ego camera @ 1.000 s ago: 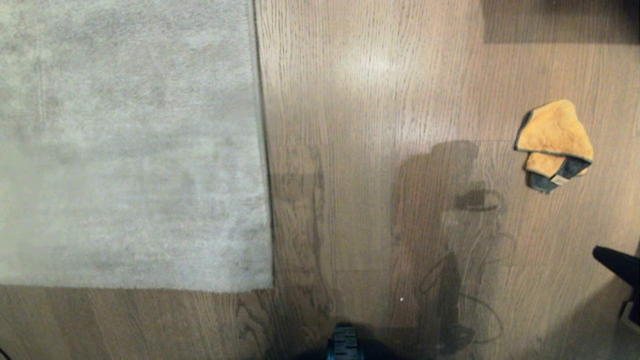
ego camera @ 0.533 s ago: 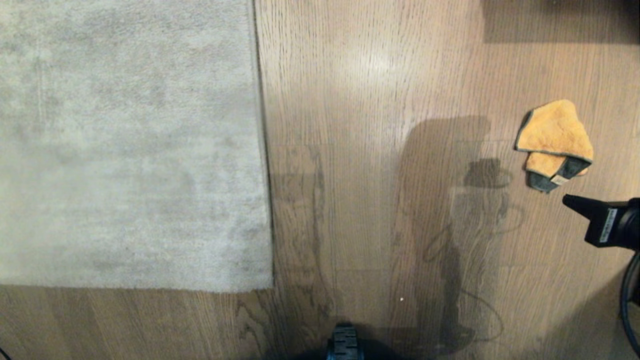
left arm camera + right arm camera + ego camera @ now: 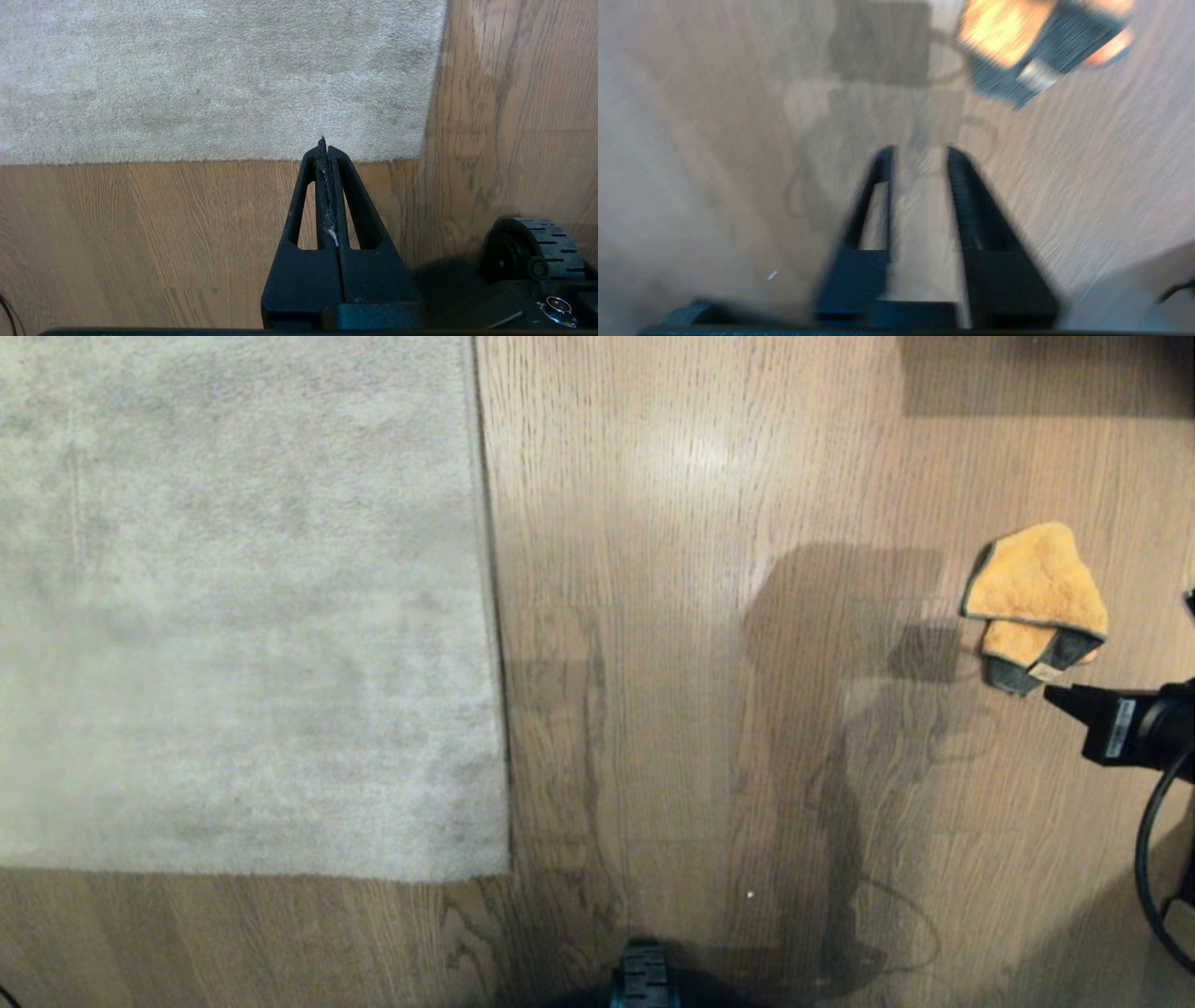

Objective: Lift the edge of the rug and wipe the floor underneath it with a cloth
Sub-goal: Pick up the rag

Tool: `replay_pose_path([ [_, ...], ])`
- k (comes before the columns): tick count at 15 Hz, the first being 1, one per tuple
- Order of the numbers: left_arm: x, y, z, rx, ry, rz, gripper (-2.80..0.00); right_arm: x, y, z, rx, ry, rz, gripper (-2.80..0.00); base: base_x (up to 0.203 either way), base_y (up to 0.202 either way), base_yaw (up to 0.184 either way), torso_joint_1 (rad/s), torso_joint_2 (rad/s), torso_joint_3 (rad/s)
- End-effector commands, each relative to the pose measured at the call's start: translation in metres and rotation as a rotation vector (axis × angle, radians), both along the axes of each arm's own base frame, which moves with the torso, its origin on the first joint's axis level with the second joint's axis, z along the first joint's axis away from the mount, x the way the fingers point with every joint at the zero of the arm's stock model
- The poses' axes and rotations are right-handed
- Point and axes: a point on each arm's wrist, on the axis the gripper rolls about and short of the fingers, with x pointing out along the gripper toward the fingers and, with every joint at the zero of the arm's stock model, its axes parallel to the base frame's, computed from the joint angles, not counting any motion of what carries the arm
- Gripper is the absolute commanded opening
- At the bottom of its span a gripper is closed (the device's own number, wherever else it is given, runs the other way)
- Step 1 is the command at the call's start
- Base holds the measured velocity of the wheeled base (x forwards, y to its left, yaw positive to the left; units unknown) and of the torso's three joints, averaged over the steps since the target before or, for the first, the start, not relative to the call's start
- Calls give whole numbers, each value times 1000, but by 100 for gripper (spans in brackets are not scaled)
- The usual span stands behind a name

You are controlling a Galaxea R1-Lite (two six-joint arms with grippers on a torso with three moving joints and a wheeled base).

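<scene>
The pale grey rug (image 3: pixel 233 616) lies flat on the left, with its rug edge (image 3: pixel 492 616) running down to a corner (image 3: pixel 509 875). The wood-grain floor (image 3: pixel 672 709) fills the remainder. At the right lies the orange cloth (image 3: pixel 1032 588) with a dark grey edge, folded. My right gripper (image 3: pixel 1050 694) reaches in from the right, its tip just below the cloth. In the right wrist view it (image 3: pixel 920 151) is open over bare floor, with the cloth (image 3: pixel 1008 32) ahead and off to one side. My left gripper (image 3: pixel 323 142) is shut, empty but for lint, above the rug edge (image 3: pixel 233 159).
The robot's base shows as a dark part (image 3: pixel 644 980) at the bottom middle, and a wheel (image 3: pixel 537 242) shows in the left wrist view. A black cable (image 3: pixel 1148 859) hangs from the right arm. A dark shadow band (image 3: pixel 1036 378) lies at the top right.
My right gripper has come in from the lower right edge and moved up toward the cloth. Its fingers have opened. Rug, cloth and left gripper have not moved.
</scene>
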Motion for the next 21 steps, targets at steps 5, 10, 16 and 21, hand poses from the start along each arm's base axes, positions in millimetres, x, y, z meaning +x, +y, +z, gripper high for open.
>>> replay_pose_path([
  [5, 0, 0, 0, 0, -1, 1, -280, 32, -22, 2, -26, -79, -72, 0, 0, 0, 0, 0, 0, 0],
  [10, 0, 0, 0, 0, -1, -1, -280, 50, -41, 6, -26, -90, -129, 0, 0, 0, 0, 0, 0, 0],
  [16, 0, 0, 0, 0, -1, 0, -280, 65, -55, -2, -15, -69, -166, 0, 0, 0, 0, 0, 0, 0],
  [21, 0, 0, 0, 0, -1, -2, -280, 92, -65, -8, -8, -154, -175, 0, 0, 0, 0, 0, 0, 0],
])
